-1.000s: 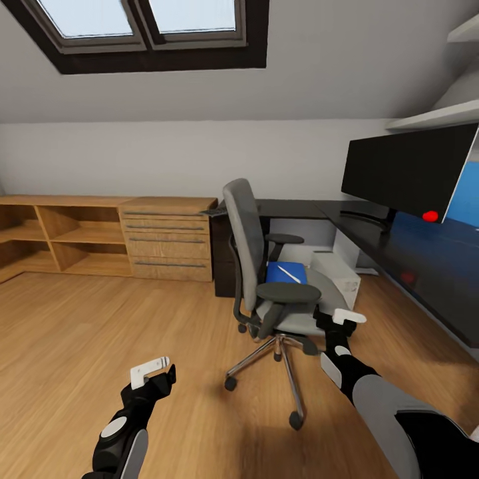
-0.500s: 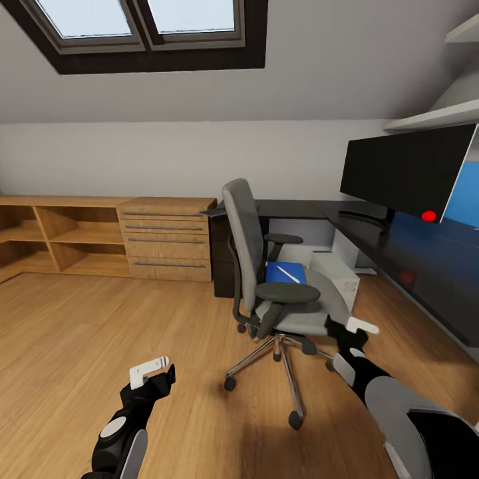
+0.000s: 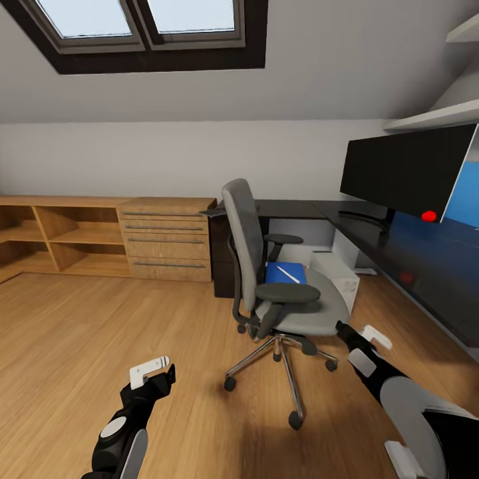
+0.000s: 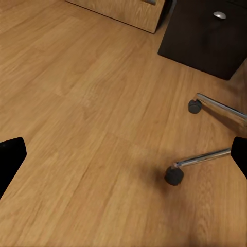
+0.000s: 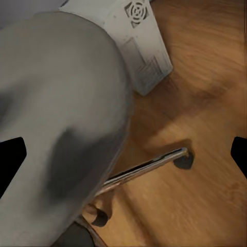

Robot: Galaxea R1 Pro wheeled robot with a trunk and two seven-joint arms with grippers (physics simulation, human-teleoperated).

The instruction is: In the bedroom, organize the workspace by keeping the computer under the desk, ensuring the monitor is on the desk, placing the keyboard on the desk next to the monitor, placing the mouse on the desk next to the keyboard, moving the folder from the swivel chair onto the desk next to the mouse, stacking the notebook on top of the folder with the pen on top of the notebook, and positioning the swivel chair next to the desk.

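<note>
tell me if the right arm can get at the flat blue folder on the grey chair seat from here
Probably yes: the right gripper hovers open at the seat's front edge, and the flat blue folder lies uncovered further back, beyond the black armrest.

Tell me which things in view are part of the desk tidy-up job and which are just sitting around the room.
Part of the job:
swivel chair
folder on the chair seat
pen lying on the folder
computer on the floor by the desk
monitor
desk

Just there:
chest of drawers
open wooden shelving
skylight
</note>
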